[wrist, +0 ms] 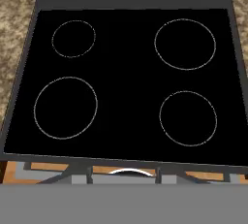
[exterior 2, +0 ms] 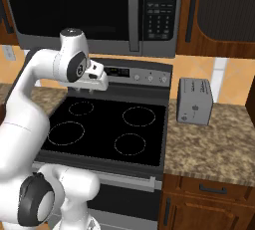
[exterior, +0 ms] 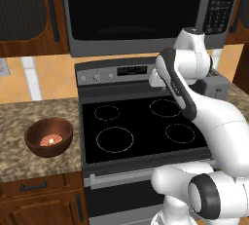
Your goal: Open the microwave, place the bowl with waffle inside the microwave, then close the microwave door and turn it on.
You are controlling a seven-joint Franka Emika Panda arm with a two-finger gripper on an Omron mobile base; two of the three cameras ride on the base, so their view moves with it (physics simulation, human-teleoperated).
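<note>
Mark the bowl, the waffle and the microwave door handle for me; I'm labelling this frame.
bowl (exterior: 35,142): left base view, on its front outer wall.
waffle (exterior: 51,140): left base view, on the disc's middle.
microwave door handle (exterior 2: 133,12): right base view, midway along the vertical bar.

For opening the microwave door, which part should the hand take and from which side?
Probably the long vertical bar handle at the right edge of the microwave door, beside the keypad panel. The bar runs upright along the closed door, so the hand, now low over the stove, would best come straight at the front, fingers spanning the bar sideways, then pull outward.
</note>
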